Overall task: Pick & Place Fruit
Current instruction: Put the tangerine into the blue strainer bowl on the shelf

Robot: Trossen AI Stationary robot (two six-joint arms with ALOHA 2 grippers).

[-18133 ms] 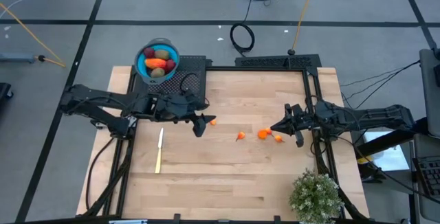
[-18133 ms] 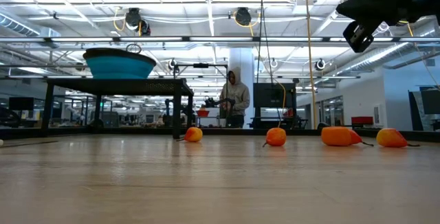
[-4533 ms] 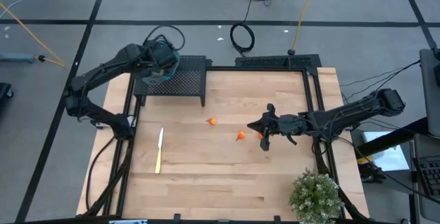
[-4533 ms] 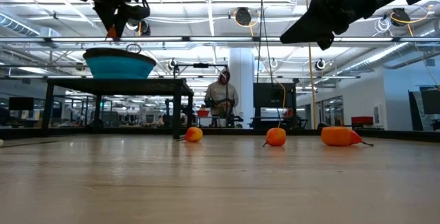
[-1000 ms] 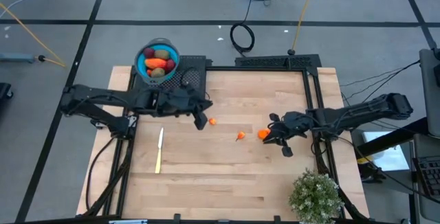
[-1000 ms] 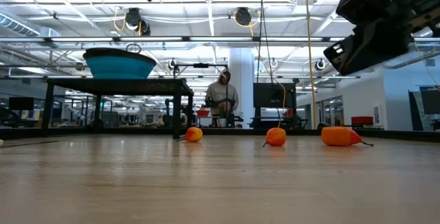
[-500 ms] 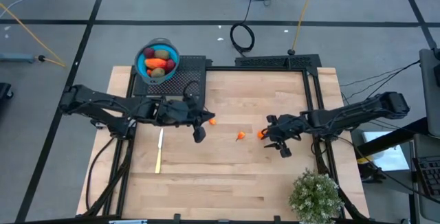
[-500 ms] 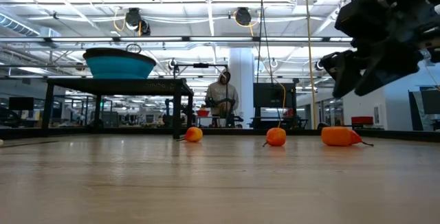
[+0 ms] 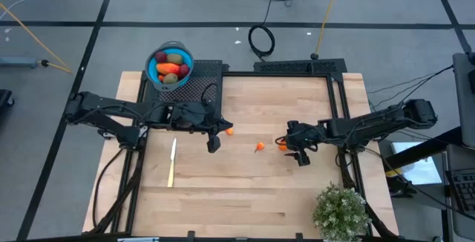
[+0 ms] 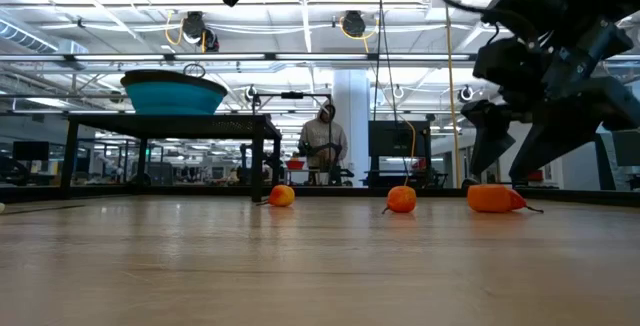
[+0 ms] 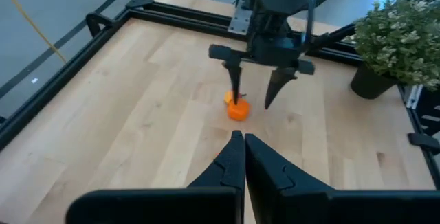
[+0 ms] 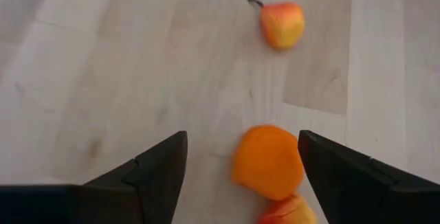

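Now, right gripper [image 9: 294, 148]: spread wide, empty, straddling the orange fruit [image 12: 268, 161] on the counter [image 9: 252, 190].
Left gripper [image 9: 214, 142]: pinched shut, empty, hovering.
Tip: centre fruit, drop lower, then squeeze.

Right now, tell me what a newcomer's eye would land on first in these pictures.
Most striking is the right gripper, jaws wide open, lowered over the orange fruit at mid-table toward the right. Next is the blue bowl heaped with red, orange and green fruit on the raised black shelf at the far-left corner. The left gripper hangs shut above the table's left half, near another small orange piece.
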